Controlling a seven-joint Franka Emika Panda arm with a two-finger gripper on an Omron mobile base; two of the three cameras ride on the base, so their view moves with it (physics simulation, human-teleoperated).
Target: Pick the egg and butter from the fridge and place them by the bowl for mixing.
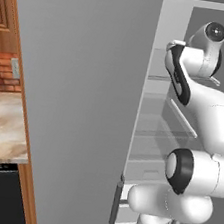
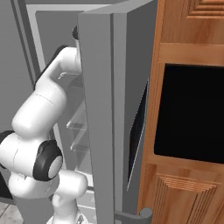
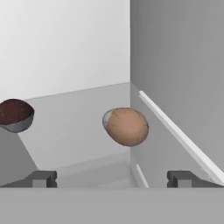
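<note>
You are reaching the white arm [image 1: 203, 122] into the tall grey fridge [image 1: 84, 105], between its open doors. The gripper [image 3: 112, 179] is standing released, its two dark fingertips [image 3: 43, 178] spread wide and grasping nothing. The small brown-tan oval egg [image 3: 127, 126] is lying on a clear shelf straight ahead, apart from the fingertips. A dark red rounded item [image 3: 15, 114] is sitting to its left.

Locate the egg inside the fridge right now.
In the hand view the egg lies on a clear fridge shelf, ahead of and between the open jaws, close to the shelf's right edge, with a dark red rounded item off to its left.
</note>
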